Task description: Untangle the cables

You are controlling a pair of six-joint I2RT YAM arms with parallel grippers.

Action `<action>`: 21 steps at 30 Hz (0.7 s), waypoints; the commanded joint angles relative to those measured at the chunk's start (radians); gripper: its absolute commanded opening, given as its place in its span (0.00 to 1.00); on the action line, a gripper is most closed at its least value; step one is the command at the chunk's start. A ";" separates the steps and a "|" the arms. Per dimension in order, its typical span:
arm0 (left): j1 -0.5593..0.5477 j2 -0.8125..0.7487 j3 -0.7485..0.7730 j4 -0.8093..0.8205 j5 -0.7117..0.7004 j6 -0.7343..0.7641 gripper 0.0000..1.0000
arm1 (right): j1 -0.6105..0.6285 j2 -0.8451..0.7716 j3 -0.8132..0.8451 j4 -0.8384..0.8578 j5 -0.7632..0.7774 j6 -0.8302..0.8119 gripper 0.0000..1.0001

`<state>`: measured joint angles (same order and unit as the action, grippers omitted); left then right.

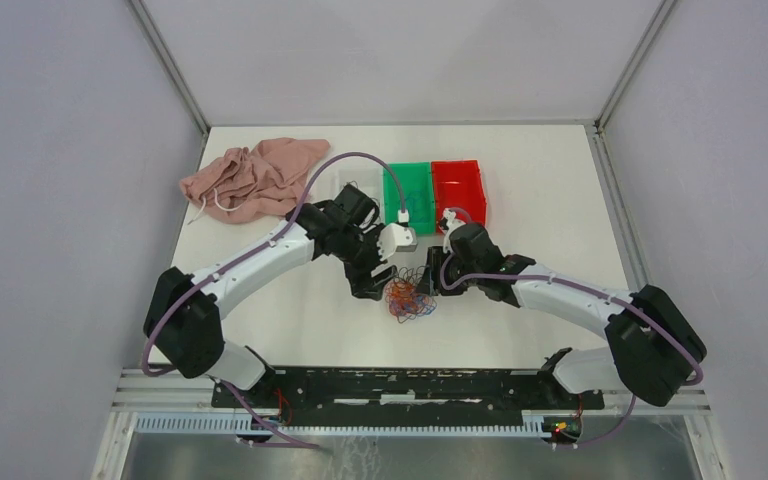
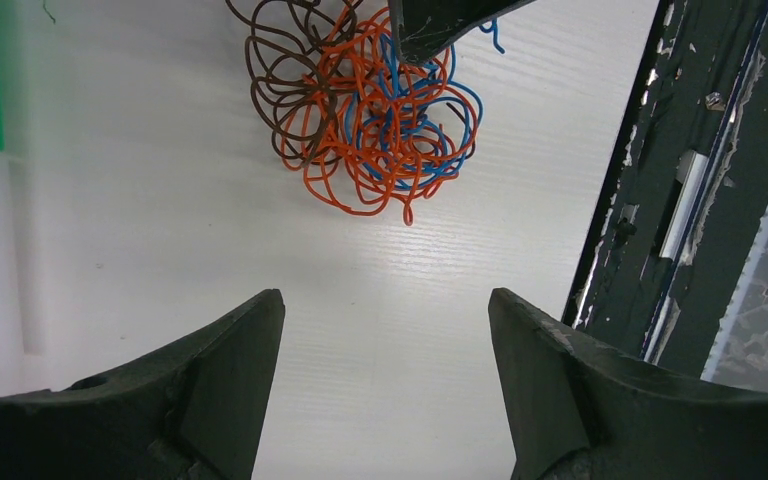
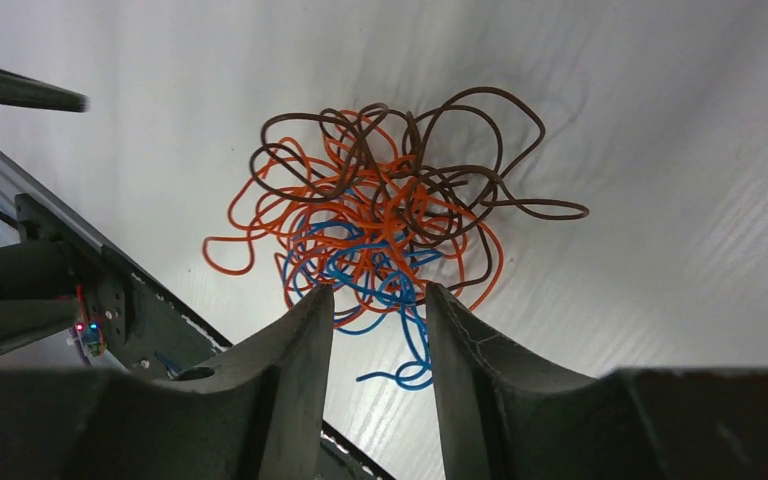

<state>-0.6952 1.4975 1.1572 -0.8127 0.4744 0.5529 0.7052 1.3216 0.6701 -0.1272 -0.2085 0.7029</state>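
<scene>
The cables (image 1: 410, 299) are a small wad of thin curly wires in orange-red, blue and dark brown, lying on the white table between my two grippers. My left gripper (image 1: 374, 284) is wide open and empty, just left of the wad; in the left wrist view (image 2: 385, 298) the cables (image 2: 370, 110) lie ahead of its fingertips, apart from them. My right gripper (image 1: 429, 279) is on the wad's right. In the right wrist view (image 3: 378, 292) it is open, its fingertips at the near edge of the cables (image 3: 390, 205), with blue strands lying in the gap between them.
A pink cloth (image 1: 255, 178) with a white cord lies at the back left. A clear bin (image 1: 357, 180), a green bin (image 1: 407, 190) and a red bin (image 1: 458, 188) stand behind the arms. A black rail (image 1: 410, 385) runs along the near table edge.
</scene>
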 commanded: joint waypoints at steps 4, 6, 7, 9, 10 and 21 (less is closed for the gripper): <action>0.007 -0.101 0.029 0.015 0.021 0.006 0.82 | 0.004 0.062 0.041 0.045 -0.031 -0.046 0.33; 0.006 -0.109 0.034 0.013 0.014 0.010 0.82 | 0.004 0.058 0.048 0.051 -0.044 -0.044 0.22; 0.006 -0.113 0.036 0.010 0.012 0.016 0.82 | 0.004 0.050 0.050 0.052 -0.049 -0.040 0.16; 0.007 -0.124 0.042 0.007 0.009 0.028 0.81 | 0.004 0.024 0.052 0.052 -0.055 -0.034 0.08; 0.007 -0.130 0.044 0.007 0.009 0.035 0.82 | 0.005 0.005 0.053 0.052 -0.057 -0.030 0.04; -0.001 -0.179 0.090 0.049 0.029 0.088 0.74 | 0.007 -0.138 0.116 0.086 -0.136 0.021 0.00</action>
<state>-0.6952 1.3655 1.1999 -0.8120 0.4740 0.5968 0.7055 1.2312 0.7200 -0.1139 -0.2909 0.6994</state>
